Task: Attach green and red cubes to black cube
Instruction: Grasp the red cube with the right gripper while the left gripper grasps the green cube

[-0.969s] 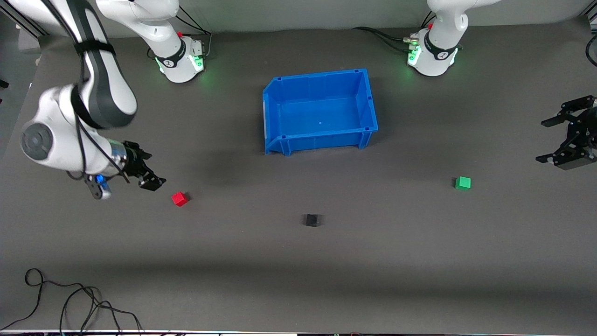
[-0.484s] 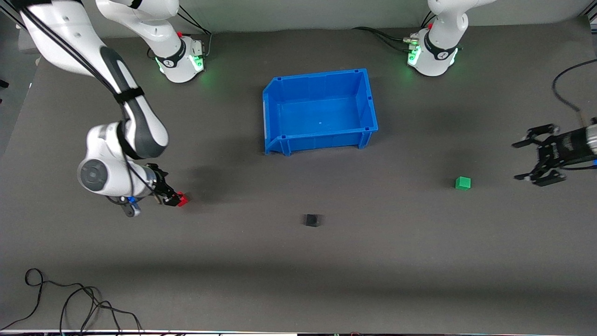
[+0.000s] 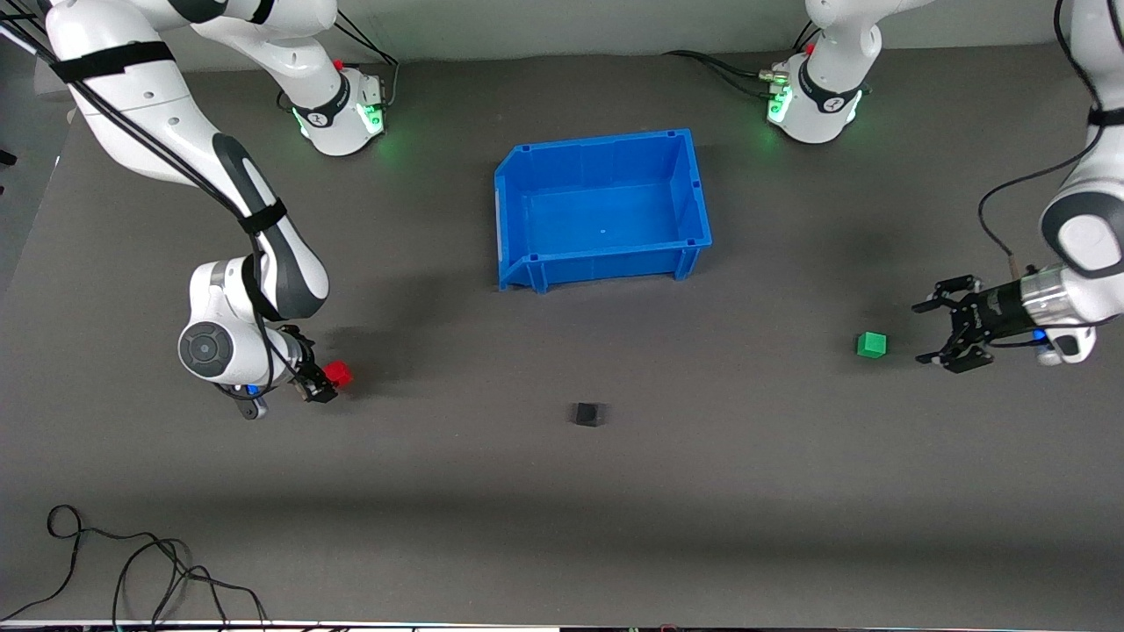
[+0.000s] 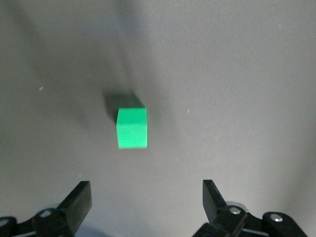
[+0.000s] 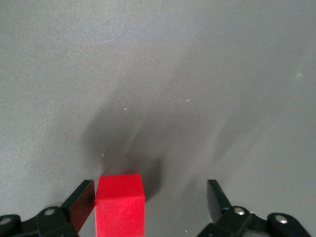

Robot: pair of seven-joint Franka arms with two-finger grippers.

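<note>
Red cube (image 5: 121, 205) sits square-edged between the right gripper's (image 5: 148, 207) spread fingers (image 5: 81, 200).

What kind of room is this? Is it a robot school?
It looks like a robot test lab, not a home. Two white arms are bolted to a table covered by a grey mat, with a blue bin and little practice blocks: a red cube, green cube and black cube.

Lighting even and dim from overhead; my arms cast soft shadows on the mat (image 3: 562, 527). Green base LEDs glow upper frame. Both my wrist views fairly sharp, cubes clear.
</note>
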